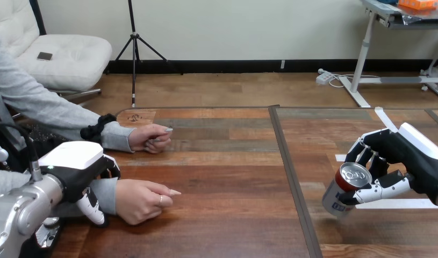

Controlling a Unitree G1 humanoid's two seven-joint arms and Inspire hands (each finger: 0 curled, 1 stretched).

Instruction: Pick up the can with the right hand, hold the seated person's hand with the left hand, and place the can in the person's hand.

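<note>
Gripping the tilted can [335,198] at lower right, the right hand [400,155] curls fingers and thumb round it; at lower left the left hand [72,161] is curled round the person's wrist [105,189]

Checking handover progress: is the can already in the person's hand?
No, the can is gripped in the right hand, across the table from the person's nearer hand.

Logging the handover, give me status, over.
Right hand shut on can, can tilted. Left hand at wrist of the person's nearer hand. That hand lies palm down.
</note>
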